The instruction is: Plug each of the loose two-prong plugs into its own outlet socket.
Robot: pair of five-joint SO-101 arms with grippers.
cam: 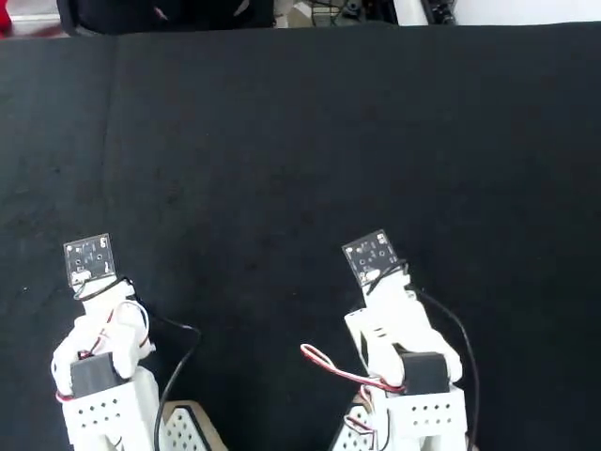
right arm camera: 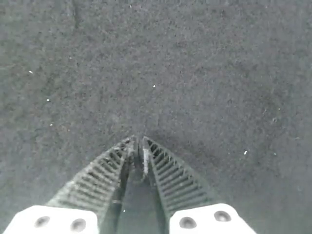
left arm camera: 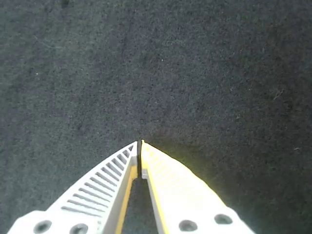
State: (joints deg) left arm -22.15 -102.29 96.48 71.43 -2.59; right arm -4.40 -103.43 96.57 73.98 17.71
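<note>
Both arms sit folded at the near edge of the black cloth table (cam: pixel 300 141). In the high view the left arm (cam: pixel 99 348) is at the lower left and the right arm (cam: pixel 404 348) at the lower middle right, each with a small square board at its wrist. My left gripper (left arm camera: pixel 140 144) is shut, its white and yellow fingertips meeting just above bare cloth. My right gripper (right arm camera: pixel 138 141) is shut too, its dark ribbed fingertips touching over bare cloth. Nothing is held in either one.
Black cloth covers the whole table. A red and white cable (cam: pixel 333 366) loops beside the right arm's base, and a black cable (cam: pixel 178 362) trails by the left arm. Dark equipment and clutter line the table's far edge (cam: pixel 188 14).
</note>
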